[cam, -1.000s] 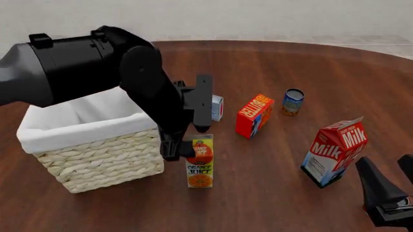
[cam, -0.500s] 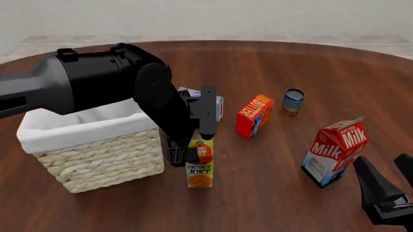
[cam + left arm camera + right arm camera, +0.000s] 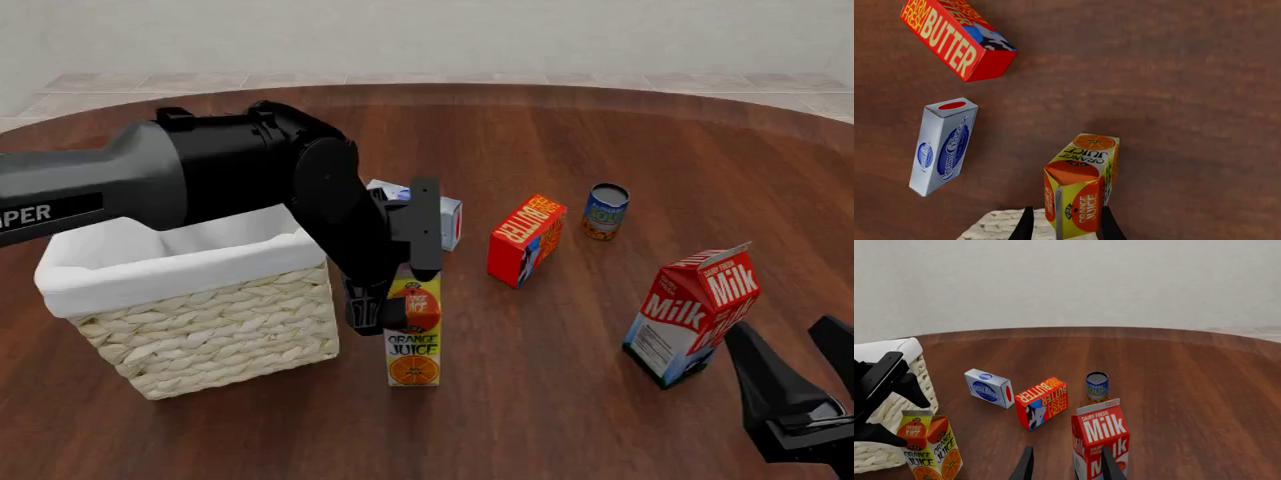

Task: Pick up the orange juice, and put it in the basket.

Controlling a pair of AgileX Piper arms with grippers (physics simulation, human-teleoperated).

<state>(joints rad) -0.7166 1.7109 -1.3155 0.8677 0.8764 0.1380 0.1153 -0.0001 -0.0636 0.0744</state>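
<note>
At centre frame, the left gripper (image 3: pixel 400 285) stands open astride the orange juice (image 3: pixel 414 338), a light, stiff, tippy carton best pinched near its top.

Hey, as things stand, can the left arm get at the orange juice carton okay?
Probably yes. The left gripper already sits at the top of the orange juice, one finger on each side, with nothing between them. The basket stands close beside it but does not block the grasp.
</note>
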